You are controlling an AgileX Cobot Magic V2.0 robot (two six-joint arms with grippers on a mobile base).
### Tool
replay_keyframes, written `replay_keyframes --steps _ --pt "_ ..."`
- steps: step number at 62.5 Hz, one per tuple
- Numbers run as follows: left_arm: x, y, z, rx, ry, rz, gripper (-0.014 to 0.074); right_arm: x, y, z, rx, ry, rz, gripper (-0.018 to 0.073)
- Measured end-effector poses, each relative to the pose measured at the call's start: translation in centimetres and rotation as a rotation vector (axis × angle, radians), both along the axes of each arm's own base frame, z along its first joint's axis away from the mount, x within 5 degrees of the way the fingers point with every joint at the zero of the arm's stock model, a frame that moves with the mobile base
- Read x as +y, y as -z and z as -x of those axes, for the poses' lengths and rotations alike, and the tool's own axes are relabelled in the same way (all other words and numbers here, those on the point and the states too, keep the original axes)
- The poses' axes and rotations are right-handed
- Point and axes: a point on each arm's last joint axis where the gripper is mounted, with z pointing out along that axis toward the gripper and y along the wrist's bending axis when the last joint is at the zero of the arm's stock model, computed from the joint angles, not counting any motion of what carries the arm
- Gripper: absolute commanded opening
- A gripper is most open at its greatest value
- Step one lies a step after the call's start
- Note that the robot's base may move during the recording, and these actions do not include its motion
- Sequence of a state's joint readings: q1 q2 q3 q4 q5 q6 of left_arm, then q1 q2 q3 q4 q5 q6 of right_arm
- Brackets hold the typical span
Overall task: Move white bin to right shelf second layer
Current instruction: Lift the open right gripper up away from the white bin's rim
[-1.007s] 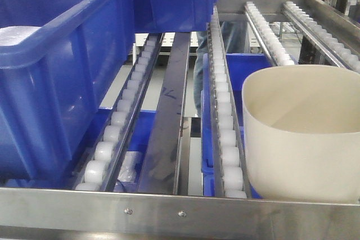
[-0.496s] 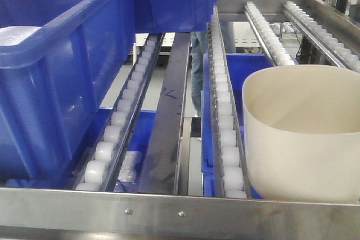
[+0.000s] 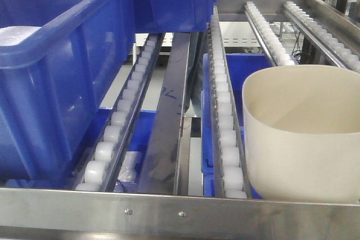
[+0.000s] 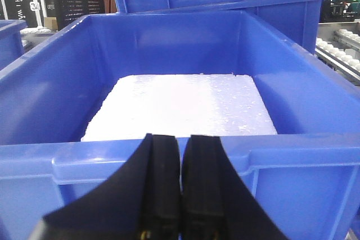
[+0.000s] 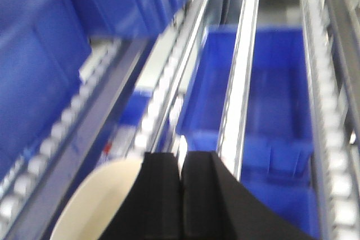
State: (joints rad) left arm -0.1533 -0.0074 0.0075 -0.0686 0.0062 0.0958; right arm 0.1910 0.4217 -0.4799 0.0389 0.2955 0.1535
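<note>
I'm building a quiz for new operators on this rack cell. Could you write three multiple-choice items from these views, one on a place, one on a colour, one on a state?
1. Where does the white bin stand?
A. On the roller rails at the right of the right shelf second layer, behind its steel front lip
B. Inside the blue crate
C. On the floor

2. What colour is the slab lying in the blue crate in the left wrist view?
A. Red
B. White
C. Black

3. How does the left claw stand?
A. Wide open
B. Shut on the bin
C. Shut, holding nothing

Key: 1 A, the front view shows the bin on the rollers at the right. 2 B, the slab in the crate is white. 3 C, its black fingers meet with nothing between them.
</note>
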Motion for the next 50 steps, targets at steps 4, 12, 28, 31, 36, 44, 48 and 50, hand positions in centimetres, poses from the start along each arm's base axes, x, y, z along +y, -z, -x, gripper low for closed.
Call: replay_keyframes --steps 4,12,28,31,36,44,48,50 --pt "0.0 0.0 0.0 0.0 0.0 0.0 0.0085 -0.3 0.3 0.5 -0.024 0.022 -0.004 0.0056" --pt "0.0 0.0 0.0 0.0 0.0 0.0 0.0085 -0.9 1.8 1.3 -0.06 0.076 -0.01 0.0056" --pt "0.0 0.0 0.0 0.0 0.0 0.0 0.0085 -1.3 7.1 2.2 -0.103 0.125 -0.014 0.0056" --pt "0.0 0.0 0.0 0.0 0.0 0.0 0.0085 -1.3 8.2 2.3 -0.112 0.126 -0.016 0.0056" --pt "0.0 0.0 0.0 0.0 0.0 0.0 0.0085 -1.4 9.5 2.5 -0.128 0.127 -0.018 0.0056" --pt "0.0 0.0 0.0 0.0 0.0 0.0 0.0085 -1.4 11.2 3.0 -0.164 0.129 -0.025 0.0056" --pt "0.0 0.0 0.0 0.0 0.0 0.0 0.0085 -1.4 11.5 3.2 -0.19 0.131 -0.03 0.0056" --pt "0.0 0.0 0.0 0.0 0.0 0.0 0.0085 -1.5 11.5 3.3 -0.2 0.131 -0.031 0.0056"
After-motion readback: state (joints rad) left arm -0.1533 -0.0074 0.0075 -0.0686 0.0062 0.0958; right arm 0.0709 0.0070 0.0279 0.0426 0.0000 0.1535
